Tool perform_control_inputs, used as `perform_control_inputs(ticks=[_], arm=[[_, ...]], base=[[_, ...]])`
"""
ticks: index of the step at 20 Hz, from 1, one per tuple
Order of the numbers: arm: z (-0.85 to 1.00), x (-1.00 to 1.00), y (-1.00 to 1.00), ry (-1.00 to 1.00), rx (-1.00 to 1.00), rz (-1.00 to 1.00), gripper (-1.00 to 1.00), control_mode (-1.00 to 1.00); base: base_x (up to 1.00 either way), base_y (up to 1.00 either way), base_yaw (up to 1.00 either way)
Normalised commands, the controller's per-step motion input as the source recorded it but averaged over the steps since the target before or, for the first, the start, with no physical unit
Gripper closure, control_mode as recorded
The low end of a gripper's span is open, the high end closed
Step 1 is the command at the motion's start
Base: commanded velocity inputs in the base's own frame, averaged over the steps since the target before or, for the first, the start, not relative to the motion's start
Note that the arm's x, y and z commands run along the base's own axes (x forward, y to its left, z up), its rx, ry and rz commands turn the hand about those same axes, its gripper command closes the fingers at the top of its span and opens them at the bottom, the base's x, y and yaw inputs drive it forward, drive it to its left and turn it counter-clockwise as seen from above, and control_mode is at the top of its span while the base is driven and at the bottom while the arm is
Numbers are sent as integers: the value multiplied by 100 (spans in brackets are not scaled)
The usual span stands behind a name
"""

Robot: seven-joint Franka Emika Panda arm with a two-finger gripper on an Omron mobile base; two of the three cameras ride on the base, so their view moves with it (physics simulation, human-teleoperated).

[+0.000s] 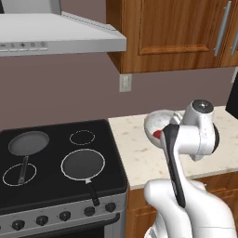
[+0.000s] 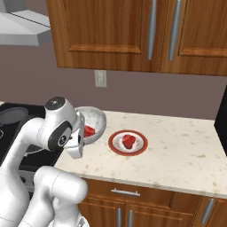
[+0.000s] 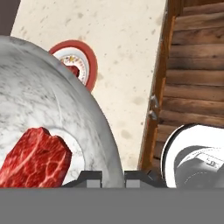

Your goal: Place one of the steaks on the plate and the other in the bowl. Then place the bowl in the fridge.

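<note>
The bowl (image 2: 94,120) is whitish-grey and speckled and holds one steak (image 3: 33,157), a red marbled chunk lying on the bowl floor. In the hand view the bowl rim curves from 10 o'clock down to 6 o'clock, and the steak lies at 8 o'clock. The gripper (image 3: 113,178) sits at the bowl rim, one dark fingertip on each side of the wall. The fingers are closed on the wall and grip it. In the right base view the bowl appears tilted, partly hidden behind the white hand; whether it touches the counter (image 2: 186,146) cannot be told.

The plate (image 2: 128,142) is white with a red rim. It lies flat on the counter at 3 o'clock from the bowl, just beside it, not touching. The second steak (image 2: 128,140) lies at the plate centre.

On the stove (image 1: 56,158), at 9 o'clock from the bowl in the left base view, stand two dark frying pans: one (image 1: 29,143) on the rear left burner, one (image 1: 82,164) on the front right burner. Wooden wall cabinets (image 2: 133,31) hang above the counter.
</note>
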Motion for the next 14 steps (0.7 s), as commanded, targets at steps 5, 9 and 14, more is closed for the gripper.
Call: perform_control_inputs(ticks=[5,9,14], arm=[[61,-64,0,0,1,-1,100,-100],[57,-67,0,0,0,-8,100,-100],[52,-76,0,0,0,-11,100,-100]], base=[[0,0,0],[0,0,0],[0,0,0]])
